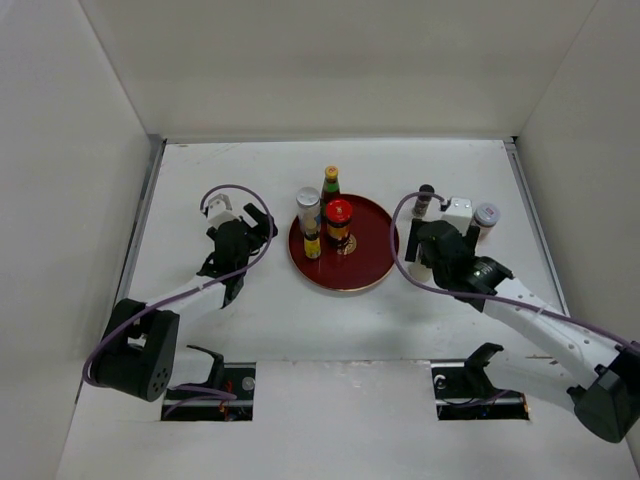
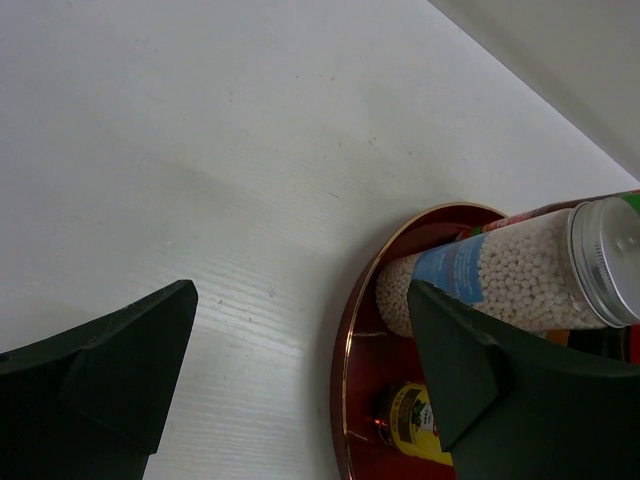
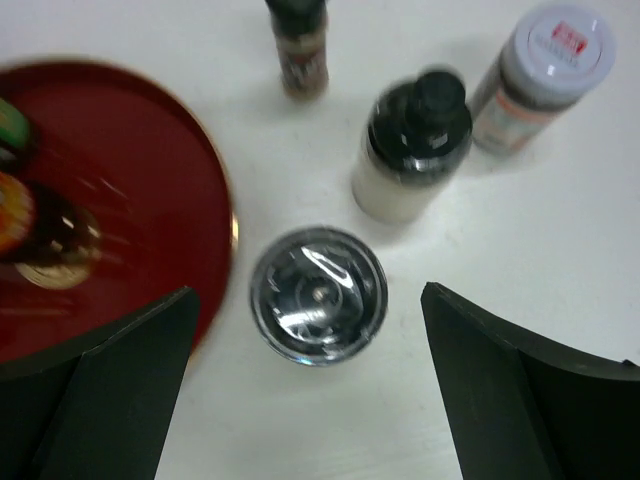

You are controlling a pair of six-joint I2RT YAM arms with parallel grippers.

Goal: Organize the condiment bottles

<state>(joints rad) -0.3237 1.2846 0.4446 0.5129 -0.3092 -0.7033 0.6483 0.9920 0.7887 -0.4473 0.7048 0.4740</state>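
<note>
Centring my open right gripper over the dark-capped jar just right of the red tray, I'd descend straight, avoiding neighbouring bottles; the left gripper hangs open.

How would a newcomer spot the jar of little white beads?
Find the round red tray in the middle of the white table. The jar of white beads stands at its far-left rim. Nothing else on the tray has a silver lid or a clear body.
</note>
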